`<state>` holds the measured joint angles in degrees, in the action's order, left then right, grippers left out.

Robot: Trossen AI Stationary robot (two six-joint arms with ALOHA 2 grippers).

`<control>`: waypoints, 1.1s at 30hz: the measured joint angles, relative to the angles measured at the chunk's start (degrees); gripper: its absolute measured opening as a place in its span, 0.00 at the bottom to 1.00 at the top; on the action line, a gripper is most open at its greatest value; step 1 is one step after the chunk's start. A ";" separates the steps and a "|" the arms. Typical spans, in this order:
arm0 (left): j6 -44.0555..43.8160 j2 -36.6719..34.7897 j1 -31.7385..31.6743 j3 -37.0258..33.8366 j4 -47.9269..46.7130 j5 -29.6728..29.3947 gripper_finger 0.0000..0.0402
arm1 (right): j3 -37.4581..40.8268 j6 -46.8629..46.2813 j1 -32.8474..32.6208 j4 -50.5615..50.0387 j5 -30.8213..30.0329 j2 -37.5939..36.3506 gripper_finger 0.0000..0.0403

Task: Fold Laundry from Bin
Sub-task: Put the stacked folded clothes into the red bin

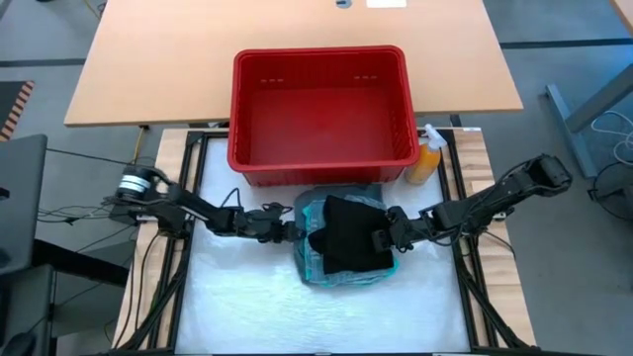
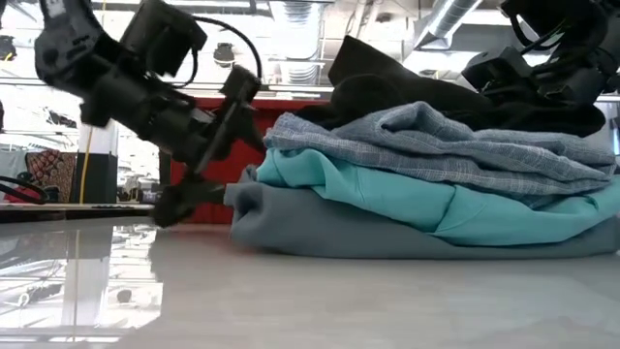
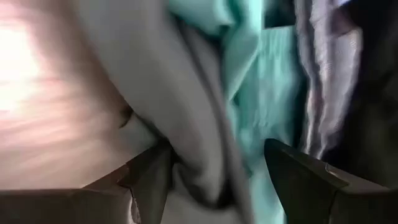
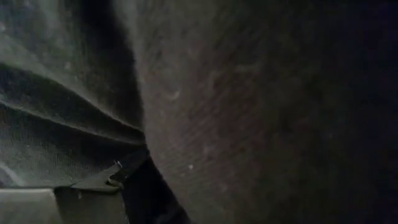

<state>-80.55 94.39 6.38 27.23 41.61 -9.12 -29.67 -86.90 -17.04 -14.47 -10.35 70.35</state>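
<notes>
From my station I see the laundry (image 1: pixel 344 240) stacked as one folded pile on the white work surface (image 1: pixel 237 297), just in front of the red bin (image 1: pixel 321 114), which sits against the far edge of that surface with its inside bare. In the low view the pile reads in layers: a dull grey-green garment (image 2: pixel 387 233) at the bottom, a teal one (image 2: pixel 407 194) above it, a blue-grey striped cloth (image 2: pixel 436 145) over that, and a black garment (image 2: pixel 426 97) on top. My left gripper (image 1: pixel 287 229) is at the pile's left side, low on the surface, its fingers (image 3: pixel 149 180) spread wide with a fold of the grey-green cloth bulging between them; they straddle it and I cannot say they pinch it. My right gripper (image 1: pixel 381 240) is on the pile's right side, atop the black garment; its wrist view is filled with dark cloth, and its fingers stand spread wide. An orange spray bottle (image 1: pixel 426 158) stands by the bin's near right corner.
</notes>
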 joint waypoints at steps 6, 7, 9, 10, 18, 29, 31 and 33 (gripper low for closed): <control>-2.02 11.11 -0.29 2.17 14.46 0.74 0.60 | 0.00 0.38 -0.02 0.06 -0.02 0.01 0.77; -1.66 12.17 -0.29 3.35 14.44 0.89 0.60 | 0.01 0.40 -0.02 0.11 -0.01 0.06 0.77; -0.27 13.68 -0.28 5.89 13.85 1.23 0.60 | 0.01 0.89 -0.02 0.29 0.00 0.22 0.77; 0.26 14.10 -0.41 7.49 14.01 1.80 0.60 | 0.02 1.32 -0.06 0.31 0.02 0.22 0.77; 10.70 14.51 -1.80 24.29 -14.96 7.66 0.48 | 0.00 3.63 0.02 2.95 1.29 1.66 0.66; 6.78 21.86 -3.05 28.93 -10.91 10.87 0.18 | -0.15 5.98 -0.75 16.36 7.47 13.02 0.25; 4.41 24.44 -2.85 28.95 -5.54 11.99 0.18 | -0.15 6.22 -0.75 15.83 7.42 13.03 0.25; 3.56 25.00 -2.64 28.93 -3.96 12.20 0.18 | -0.20 6.18 -0.93 14.63 7.29 12.48 0.25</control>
<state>-76.98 119.39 3.74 56.16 37.65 3.08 -29.87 -80.73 -17.96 0.16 -3.06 82.83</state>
